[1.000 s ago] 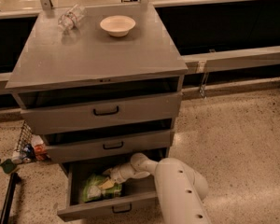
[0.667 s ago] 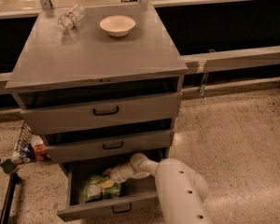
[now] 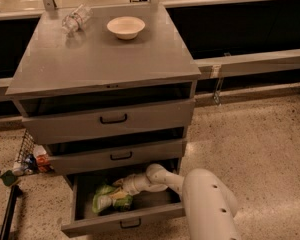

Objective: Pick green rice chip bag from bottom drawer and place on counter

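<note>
The bottom drawer is pulled open. The green rice chip bag lies inside it toward the left, light green with a pale label. My white arm reaches in from the right, and my gripper is inside the drawer at the bag's upper right edge, against it or just above it. The grey counter tops the cabinet, well above the gripper.
A cream bowl and a clear plastic bottle lying on its side sit at the back of the counter. The two upper drawers overhang the open drawer. A wire basket with items stands on the floor at left.
</note>
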Controlling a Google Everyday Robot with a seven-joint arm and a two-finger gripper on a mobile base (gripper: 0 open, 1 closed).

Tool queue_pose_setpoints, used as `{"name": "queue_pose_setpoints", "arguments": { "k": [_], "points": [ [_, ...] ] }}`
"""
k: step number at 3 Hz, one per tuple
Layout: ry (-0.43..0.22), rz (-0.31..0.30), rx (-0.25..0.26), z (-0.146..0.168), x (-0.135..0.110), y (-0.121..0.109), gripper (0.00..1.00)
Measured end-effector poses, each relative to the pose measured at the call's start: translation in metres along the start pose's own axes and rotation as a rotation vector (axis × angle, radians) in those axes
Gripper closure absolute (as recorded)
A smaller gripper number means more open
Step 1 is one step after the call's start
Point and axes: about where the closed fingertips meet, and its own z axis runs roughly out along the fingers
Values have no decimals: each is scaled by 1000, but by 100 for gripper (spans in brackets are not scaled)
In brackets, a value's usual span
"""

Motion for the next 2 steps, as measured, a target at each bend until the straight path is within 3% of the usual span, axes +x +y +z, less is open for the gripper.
{"name": "queue_pose_setpoints", "arguments": {
  "k": [1,2],
  "points": [
    [-7,-57,8,-34,-20,5,100],
    [0,-72,14,-52,-28,13,100]
  ]
}}
